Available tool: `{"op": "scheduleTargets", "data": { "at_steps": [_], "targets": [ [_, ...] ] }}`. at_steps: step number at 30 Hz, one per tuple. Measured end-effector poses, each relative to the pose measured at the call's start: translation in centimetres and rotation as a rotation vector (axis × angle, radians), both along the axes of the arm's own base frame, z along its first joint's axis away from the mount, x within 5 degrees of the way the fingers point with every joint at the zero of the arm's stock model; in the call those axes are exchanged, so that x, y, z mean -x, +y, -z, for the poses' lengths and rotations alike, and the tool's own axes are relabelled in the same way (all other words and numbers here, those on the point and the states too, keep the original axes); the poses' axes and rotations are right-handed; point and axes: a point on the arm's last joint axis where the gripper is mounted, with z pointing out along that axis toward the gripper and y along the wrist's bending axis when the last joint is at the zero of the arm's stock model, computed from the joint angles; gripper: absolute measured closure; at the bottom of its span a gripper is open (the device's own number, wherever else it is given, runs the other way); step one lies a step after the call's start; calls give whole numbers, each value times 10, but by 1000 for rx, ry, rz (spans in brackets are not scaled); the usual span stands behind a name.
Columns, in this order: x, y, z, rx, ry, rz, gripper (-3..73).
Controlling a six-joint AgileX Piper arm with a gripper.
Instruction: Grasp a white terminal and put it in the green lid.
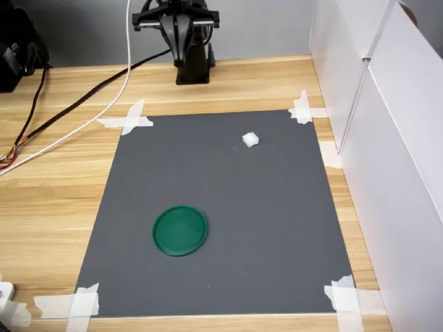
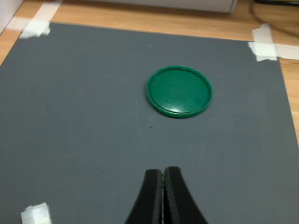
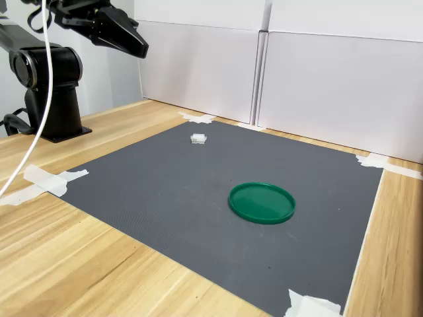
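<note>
Nearest the camera in the first exterior view, strips of white tape [image 1: 76, 304] fix the near corners of a dark grey mat [image 1: 228, 263] to a light wooden table [image 1: 48, 207]. The mat lies flat and is taped at all four corners.

The green lid [image 1: 180, 230] rests on the mat in its near half, toward the first exterior view's left of centre. It lies flat with its raised rim upward and nothing inside it. In the second exterior view the green lid [image 3: 262, 202] sits toward the near right part of the mat, well apart from every edge.

Farther back, the white terminal [image 1: 251, 140] lies on the mat close to its far edge, right of centre in the first exterior view. It is well apart from the lid and touches nothing but the mat. In the second exterior view the white terminal [image 3: 198, 139] appears as a small pale block near the far left of the mat. The wrist view shows it at the picture's border.

At the far side of the table stands the black arm base [image 1: 192, 62], with black and white cables [image 1: 104, 97] trailing to the first exterior view's left. The gripper [image 3: 135, 43] is raised high above the table, clear of the mat. In the wrist view the gripper [image 2: 163, 186] has its jaws pressed together, clenched on nothing. White panels [image 3: 330, 86] wall the table along the first exterior view's right.
</note>
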Motion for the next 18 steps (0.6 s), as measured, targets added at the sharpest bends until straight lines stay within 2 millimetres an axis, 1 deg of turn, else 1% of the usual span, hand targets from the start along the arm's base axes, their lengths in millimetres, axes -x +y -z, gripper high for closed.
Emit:
{"op": "scheduleTargets", "data": {
  "at_steps": [4, 6, 12, 15, 18],
  "targets": [
    [-18, 2, -17, 82, 77, -59, 716],
    [-27, 3, -22, 132, 138, -108, 716],
    [-56, 8, -21, 275, 352, -289, 716],
    [-71, 9, -22, 284, 419, -337, 716],
    [-86, 11, -27, 267, 436, -357, 716]
  ]
}}
